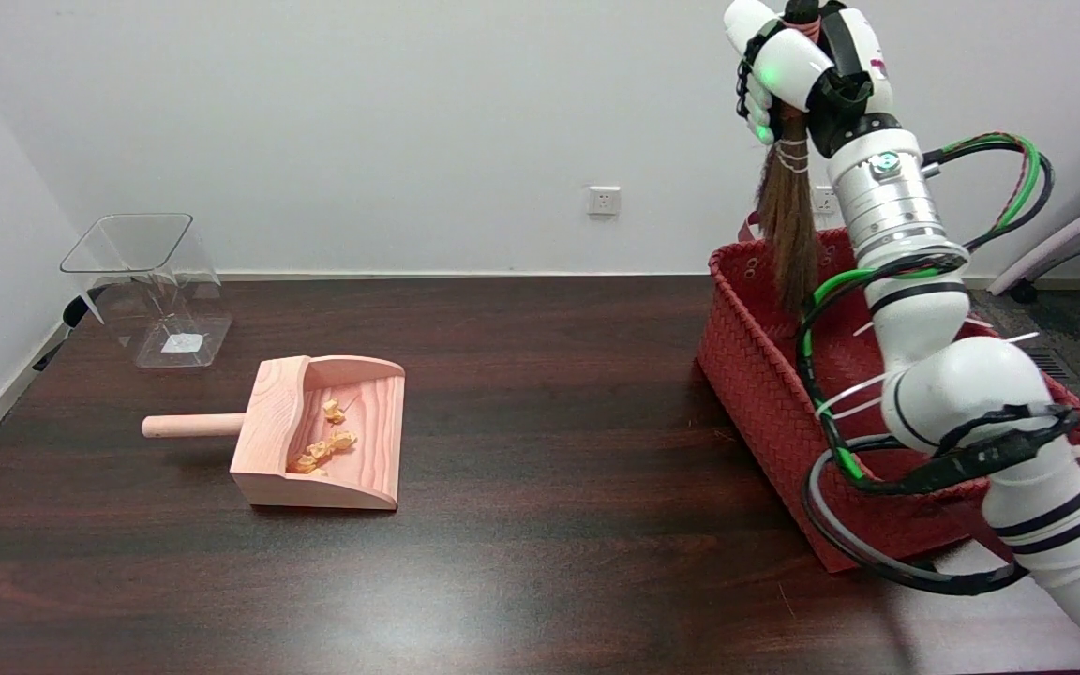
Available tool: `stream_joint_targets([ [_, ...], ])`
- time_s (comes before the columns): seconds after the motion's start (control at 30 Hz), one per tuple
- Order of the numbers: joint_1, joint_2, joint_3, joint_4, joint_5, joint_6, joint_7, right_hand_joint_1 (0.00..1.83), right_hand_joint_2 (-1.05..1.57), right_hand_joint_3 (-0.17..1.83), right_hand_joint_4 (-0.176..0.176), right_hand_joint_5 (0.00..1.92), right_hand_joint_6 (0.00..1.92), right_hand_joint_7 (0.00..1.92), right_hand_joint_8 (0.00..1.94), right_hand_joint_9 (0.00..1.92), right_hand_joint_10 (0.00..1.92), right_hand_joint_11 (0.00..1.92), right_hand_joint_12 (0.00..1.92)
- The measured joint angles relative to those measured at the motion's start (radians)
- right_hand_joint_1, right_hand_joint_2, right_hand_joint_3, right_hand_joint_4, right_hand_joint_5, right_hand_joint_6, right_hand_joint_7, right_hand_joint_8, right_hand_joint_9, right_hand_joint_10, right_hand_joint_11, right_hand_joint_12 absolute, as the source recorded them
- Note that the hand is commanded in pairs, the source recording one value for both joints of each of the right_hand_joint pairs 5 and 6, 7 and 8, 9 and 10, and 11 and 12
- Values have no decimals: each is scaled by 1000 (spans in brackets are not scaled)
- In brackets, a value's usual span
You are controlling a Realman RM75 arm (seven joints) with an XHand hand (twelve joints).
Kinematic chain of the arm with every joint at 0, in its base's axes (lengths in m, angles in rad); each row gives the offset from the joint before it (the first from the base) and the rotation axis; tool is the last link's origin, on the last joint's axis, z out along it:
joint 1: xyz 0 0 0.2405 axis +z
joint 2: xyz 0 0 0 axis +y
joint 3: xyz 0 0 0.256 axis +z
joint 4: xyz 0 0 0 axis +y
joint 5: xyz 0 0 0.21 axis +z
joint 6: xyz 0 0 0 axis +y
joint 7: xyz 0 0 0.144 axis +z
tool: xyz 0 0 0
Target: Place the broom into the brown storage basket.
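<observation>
Right arm is rising steeply from lower right, wrist uppermost. Right hand (pixel 788 70) is gripping the broom (pixel 788 220), whose bristles are hanging below it; finger positions seemingly curled, partly hidden.

Pretty sure I'm in an office or small lab room: plain white wall with a socket (pixel 603 201) well off to the left of my fingers (pixel 759 103), dark wood desk (pixel 540 562) below them, office chair base (pixel 1079 248) on carpet behind.

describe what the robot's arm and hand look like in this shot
The right arm is glossy white with rounded segments, black bands and a ribbed silver section near the wrist. Green, black and red cables loop alongside it. The robot hand is black and white, with a green light.
</observation>
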Motion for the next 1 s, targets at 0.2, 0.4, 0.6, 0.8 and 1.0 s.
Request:
stream_joint_targets([
  [0.2, -29, 15, 53, 3, 47, -46, -27, 1000, 1571, 471, 0, 1920, 1920, 1920, 1920, 1920, 1920, 1920, 1920],
  [0.4, -53, 23, 92, 6, 102, -87, -43, 1015, 1571, 572, 0, 1920, 1920, 1920, 1920, 1920, 1920, 1920, 1920],
  [0.6, -75, 26, 122, 8, 154, -140, -50, 1019, 1571, 660, 0, 1920, 1920, 1920, 1920, 1920, 1920, 1920, 1920],
  [0.8, -98, 27, 146, 8, 185, -187, -37, 1023, 1571, 699, 0, 1920, 1920, 1920, 1920, 1920, 1920, 1920, 1920],
  [1.0, -126, 24, 167, 9, 203, -218, -27, 1028, 1571, 717, 0, 1920, 1920, 1920, 1920, 1920, 1920, 1920, 1920],
])
